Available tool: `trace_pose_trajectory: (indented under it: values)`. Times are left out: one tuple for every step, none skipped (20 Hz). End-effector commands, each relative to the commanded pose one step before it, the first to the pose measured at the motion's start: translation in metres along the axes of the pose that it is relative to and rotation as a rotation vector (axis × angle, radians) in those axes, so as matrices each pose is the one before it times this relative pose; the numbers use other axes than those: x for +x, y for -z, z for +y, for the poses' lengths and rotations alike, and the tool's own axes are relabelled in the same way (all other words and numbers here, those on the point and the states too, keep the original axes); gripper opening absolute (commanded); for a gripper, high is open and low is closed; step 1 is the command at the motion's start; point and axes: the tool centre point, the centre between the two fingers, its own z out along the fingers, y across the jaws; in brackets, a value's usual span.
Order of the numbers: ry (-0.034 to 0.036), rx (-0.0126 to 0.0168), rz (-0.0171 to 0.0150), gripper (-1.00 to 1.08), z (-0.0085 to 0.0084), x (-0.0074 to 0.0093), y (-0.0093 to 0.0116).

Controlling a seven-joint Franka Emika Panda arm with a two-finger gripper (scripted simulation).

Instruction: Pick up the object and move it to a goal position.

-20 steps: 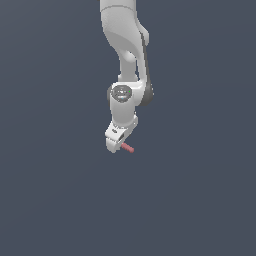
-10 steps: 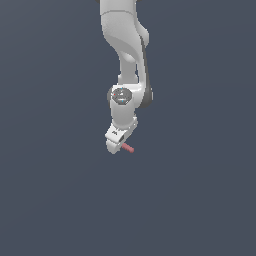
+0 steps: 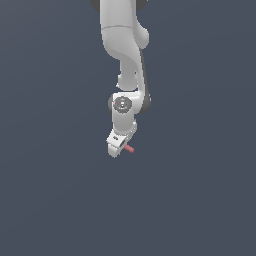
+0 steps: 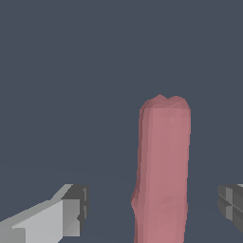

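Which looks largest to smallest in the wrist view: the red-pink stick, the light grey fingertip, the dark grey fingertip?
1. Red-pink cylindrical stick.
2. Light grey fingertip.
3. Dark grey fingertip, though the frame edge cuts it off, so its rank is unsure.

You see the stick (image 4: 163, 171) lying between the two fingertips (image 4: 71, 211) of the gripper (image 3: 120, 148), apart from both. In the exterior view it pokes out toward the exterior view's right.

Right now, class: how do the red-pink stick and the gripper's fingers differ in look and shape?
The stick is red-pink; the fingers are grey and white. The stick is rounded with a domed end; the fingers are blocky and flat-faced. The stick stands between the fingers, clear of both. In the wrist view, both run off the picture's edge.
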Motion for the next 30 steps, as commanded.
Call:
trace_pose_trajectory:
  values:
    - [0.00013,-0.00126,0.00058,1.00,0.00067,0.00027,-0.00238]
    - [0.00000,0.00000,0.00000,-1.00,0.00000,0.00000,0.00000]
    - [0.00000,0.00000,0.00000,-1.00,0.00000,0.00000,0.00000]
    - [0.00000,0.00000,0.00000,-1.00,0.00000,0.00000,0.00000]
    - [0.00000,0.00000,0.00000,-1.00,0.00000,0.00000,0.00000]
    - [0.00000,0.00000,0.00000,-1.00,0.00000,0.00000,0.00000]
    - [0.00000,0.00000,0.00000,-1.00,0.00000,0.00000,0.00000]
    - [0.00000,0.00000,0.00000,-1.00,0.00000,0.00000,0.00000]
    - [0.00000,0.00000,0.00000,-1.00,0.00000,0.00000,0.00000]
    - [0.00000,0.00000,0.00000,-1.00,0.00000,0.00000,0.00000]
    - [0.00000,0.00000,0.00000,-1.00,0.00000,0.00000,0.00000]
    - [0.00000,0.00000,0.00000,-1.00,0.00015,0.00000,0.00008]
    - [0.00000,0.00000,0.00000,-1.00,-0.00001,0.00007,0.00029]
    - [0.00000,0.00000,0.00000,-1.00,-0.00003,0.00021,0.00087]
    - [0.00000,0.00000,0.00000,-1.00,-0.00005,0.00035,0.00144]
    - [0.00000,0.00000,0.00000,-1.00,-0.00008,0.00049,0.00203]
    - [0.00000,0.00000,0.00000,-1.00,-0.00010,0.00063,0.00261]
    - [0.00000,0.00000,0.00000,-1.00,-0.00012,0.00077,0.00321]
    - [0.00000,0.00000,0.00000,-1.00,-0.00014,0.00092,0.00382]
    - [0.00000,0.00000,0.00000,-1.00,-0.00017,0.00108,0.00444]
    - [0.00018,-0.00059,-0.00031,-1.00,-0.00026,0.00133,0.00526]
    - [0.00000,0.00000,0.00000,-1.00,-0.00021,0.00139,0.00570]
    - [0.00000,0.00000,0.00000,-1.00,-0.00023,0.00154,0.00631]
    - [0.00000,0.00000,0.00000,-1.00,-0.00025,0.00169,0.00690]
    - [0.00000,0.00000,0.00000,-1.00,-0.00027,0.00184,0.00747]
    - [0.00064,0.00015,-0.00020,-1.00,-0.00047,0.00231,0.00789]
    - [0.00000,0.00000,0.00000,-1.00,-0.00030,0.00213,0.00856]
    - [0.00000,0.00000,0.00000,-1.00,-0.00031,0.00227,0.00908]
    - [0.00000,0.00000,0.00000,-1.00,-0.00032,0.00241,0.00958]
    - [0.00062,0.00028,0.00012,-1.00,-0.00050,0.00283,0.00997]
